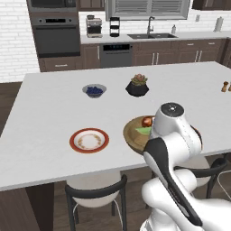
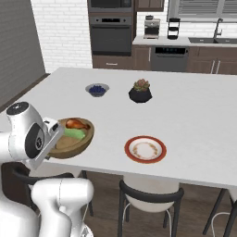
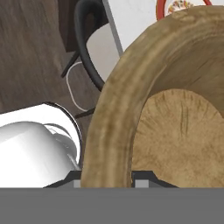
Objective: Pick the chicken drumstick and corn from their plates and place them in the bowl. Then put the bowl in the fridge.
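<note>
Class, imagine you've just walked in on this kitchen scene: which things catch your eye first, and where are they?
The white arm's gripper is shut on the rim of the wooden bowl at the counter's near edge, with the chicken drumstick and corn inside. An emptied red-rimmed plate lies beside it; farther back stand a bowl of blueberries and a black plant pot.

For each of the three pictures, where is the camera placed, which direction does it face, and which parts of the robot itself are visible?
Left base view: behind the arm's left, facing the island; arm at lower right covers part of the bowl.
Right base view: behind its right; arm at lower left, bowl with chicken drumstick and corn.
Hand view: along the gripper, shut on the bowl rim.
Both base views share one plate.
</note>
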Tool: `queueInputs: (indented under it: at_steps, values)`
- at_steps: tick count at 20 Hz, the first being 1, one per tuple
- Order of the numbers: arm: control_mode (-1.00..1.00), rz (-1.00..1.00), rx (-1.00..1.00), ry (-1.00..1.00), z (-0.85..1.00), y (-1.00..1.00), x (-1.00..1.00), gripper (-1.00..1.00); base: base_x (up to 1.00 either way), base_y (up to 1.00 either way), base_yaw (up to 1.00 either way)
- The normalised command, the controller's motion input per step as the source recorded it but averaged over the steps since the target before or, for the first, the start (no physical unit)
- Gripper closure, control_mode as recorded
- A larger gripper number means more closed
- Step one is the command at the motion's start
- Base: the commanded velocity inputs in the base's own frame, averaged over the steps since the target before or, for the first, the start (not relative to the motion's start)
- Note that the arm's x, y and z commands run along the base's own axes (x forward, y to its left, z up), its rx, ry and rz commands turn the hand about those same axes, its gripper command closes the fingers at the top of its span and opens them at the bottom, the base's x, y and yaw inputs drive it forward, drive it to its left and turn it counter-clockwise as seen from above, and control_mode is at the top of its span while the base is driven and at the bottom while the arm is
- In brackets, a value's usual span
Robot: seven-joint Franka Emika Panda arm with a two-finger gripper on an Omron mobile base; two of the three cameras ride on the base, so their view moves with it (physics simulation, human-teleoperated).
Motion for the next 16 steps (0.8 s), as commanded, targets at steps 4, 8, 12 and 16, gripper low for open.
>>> queueInputs:
  at_steps: [4,8,12,16]
  values:
    - [-1.00,0.05,0.00,-0.01,0.02,-0.11,-0.02,1.00,0.00,0.00,0.00]
    - [-1.00,0.00,0.00,-0.04,-0.08,0.00,0.00,1.00,0.00,0.00,0.00]
    - [-1.00,0.00,0.00,0.00,-0.03,-0.06,0.05,1.00,0.00,0.00,0.00]
    - [-1.00,0.00,0.00,0.00,0.00,0.00,0.00,1.00,0.00,0.00,0.00]
